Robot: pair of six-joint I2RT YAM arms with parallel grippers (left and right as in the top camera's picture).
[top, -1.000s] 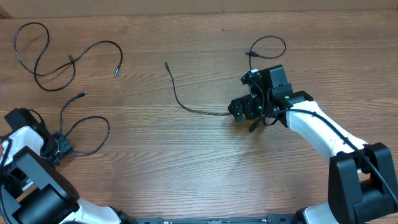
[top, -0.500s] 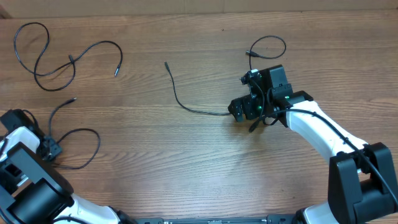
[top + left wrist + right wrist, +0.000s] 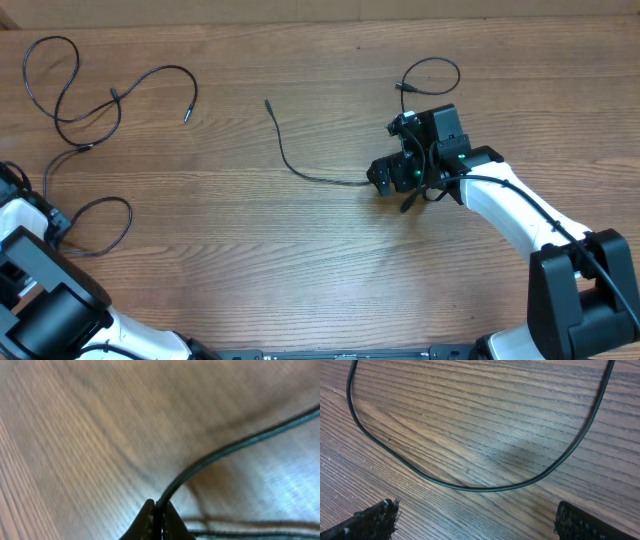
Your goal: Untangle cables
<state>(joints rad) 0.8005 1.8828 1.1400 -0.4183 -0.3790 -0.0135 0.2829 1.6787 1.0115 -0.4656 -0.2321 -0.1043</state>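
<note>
The cable, pinched in the closed left hand, has been dragged to the frame's left edge, apparently separating it from the rest. The right hand is held wide open and empty at mid-frame.

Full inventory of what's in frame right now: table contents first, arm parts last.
far-left cable: 1, black, looped at the far-left corner
near-left cable: 1, black, left edge, looped, gripped
centre cable: 1, black, mid-table; the loop further right may be the same strand
table: 1, brown wood
left claw: 1, black, shut on near-left cable
right claw: 1, black, open above a cable loop
</note>
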